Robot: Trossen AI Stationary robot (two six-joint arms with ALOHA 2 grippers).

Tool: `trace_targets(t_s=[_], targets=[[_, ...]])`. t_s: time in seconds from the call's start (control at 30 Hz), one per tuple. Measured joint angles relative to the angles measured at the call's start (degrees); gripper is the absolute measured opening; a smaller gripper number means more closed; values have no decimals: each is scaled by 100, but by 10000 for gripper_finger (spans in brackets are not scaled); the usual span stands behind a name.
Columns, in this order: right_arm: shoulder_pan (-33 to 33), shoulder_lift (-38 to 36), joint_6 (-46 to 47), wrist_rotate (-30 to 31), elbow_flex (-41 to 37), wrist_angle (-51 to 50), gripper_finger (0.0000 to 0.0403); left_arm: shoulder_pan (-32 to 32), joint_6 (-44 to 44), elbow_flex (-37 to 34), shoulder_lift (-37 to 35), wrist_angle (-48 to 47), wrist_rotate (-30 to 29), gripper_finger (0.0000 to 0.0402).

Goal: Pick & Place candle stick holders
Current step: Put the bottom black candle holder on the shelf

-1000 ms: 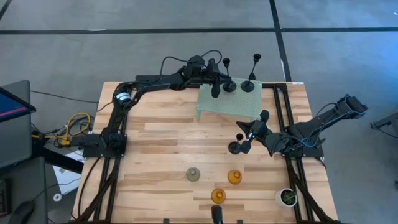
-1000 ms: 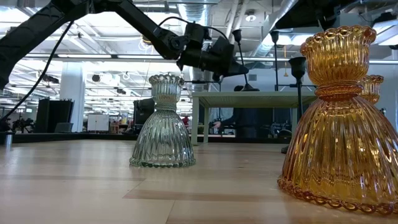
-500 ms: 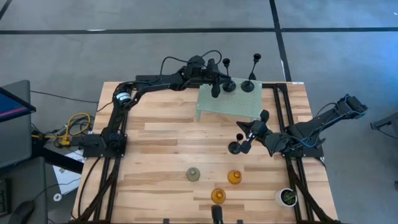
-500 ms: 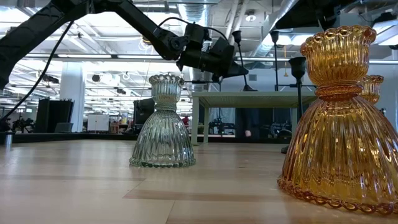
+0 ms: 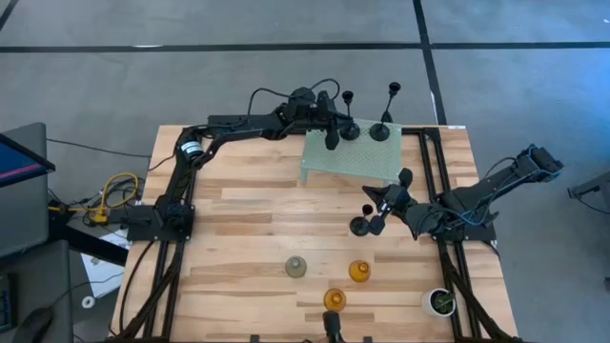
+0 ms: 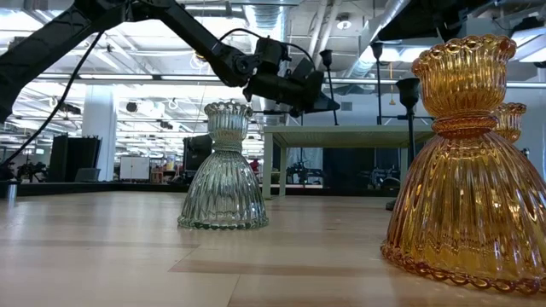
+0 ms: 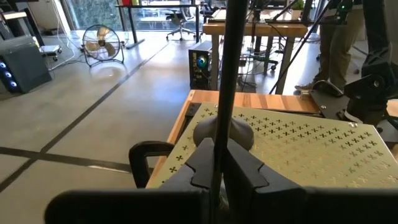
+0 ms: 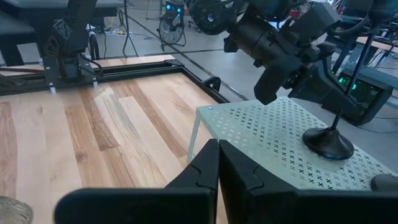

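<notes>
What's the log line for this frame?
left gripper: shut on black holder, over perforated stand | right gripper: shut, idle

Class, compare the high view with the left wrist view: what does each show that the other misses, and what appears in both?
Only the high view shows the grey-green holder, two amber holders, the plant pot, and a black holder by the right tool.

Only the left wrist view shows the left tool shut on a black stem, plus a floor fan.

Both show the perforated green stand with that holder's round base on it.
</notes>
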Motion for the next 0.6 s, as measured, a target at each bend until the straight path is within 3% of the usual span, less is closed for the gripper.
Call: trace_targets(t_s=[0.6], targets=[[0, 1, -1, -2, 0, -43, 1, -1, -8, 0, 7, -20, -330, 95]])
